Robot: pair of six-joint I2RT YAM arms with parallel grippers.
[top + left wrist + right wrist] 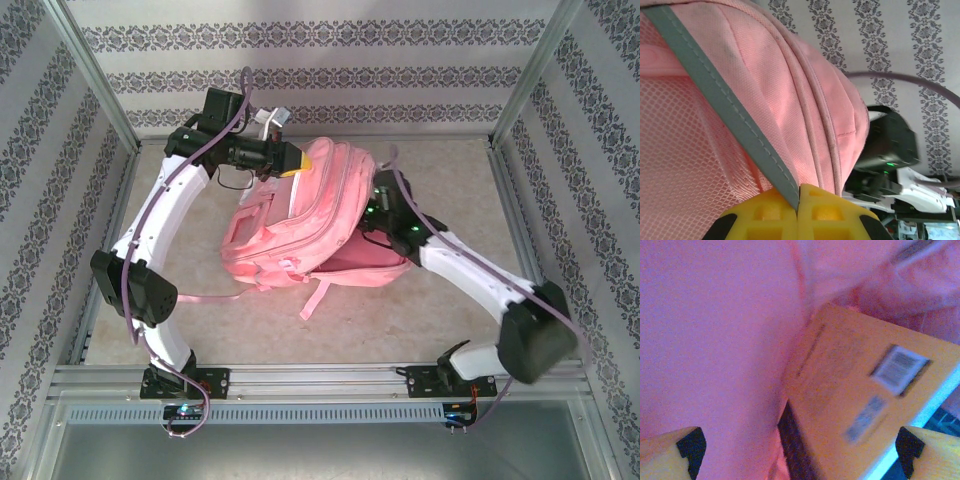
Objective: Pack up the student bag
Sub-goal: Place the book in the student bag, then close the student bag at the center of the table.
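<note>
- Pink backpack (805,100) fabric sits right up against both wrist cameras. From above, the backpack lies on its side in the middle of the tabletop (450,310), top end towards the far wall, front pockets to the left and one loose strap trailing towards the near edge.
- The right arm reaches in from the right, its wrist at the backpack's open side, where darker lining shows.
- The right gripper (800,445) is inside the pink interior. Its jaws stand wide apart and grip nothing.
- An orange box (855,390), flat and carrying two printed labels, lies just beyond those open jaws, leaning against the pink lining. It looks free of both fingers.
- The left gripper (798,210) is clenched on the grey trim strip (725,110) at the backpack's top, with the strip pinched between its yellow fingers.
- Step in hand, as I judge it: reaching for the box in the main compartment while the left arm holds the top end.
- The next move calls for the right arm to close its jaws on the box without snagging the lining. The left grip should hold until that arm is out.
</note>
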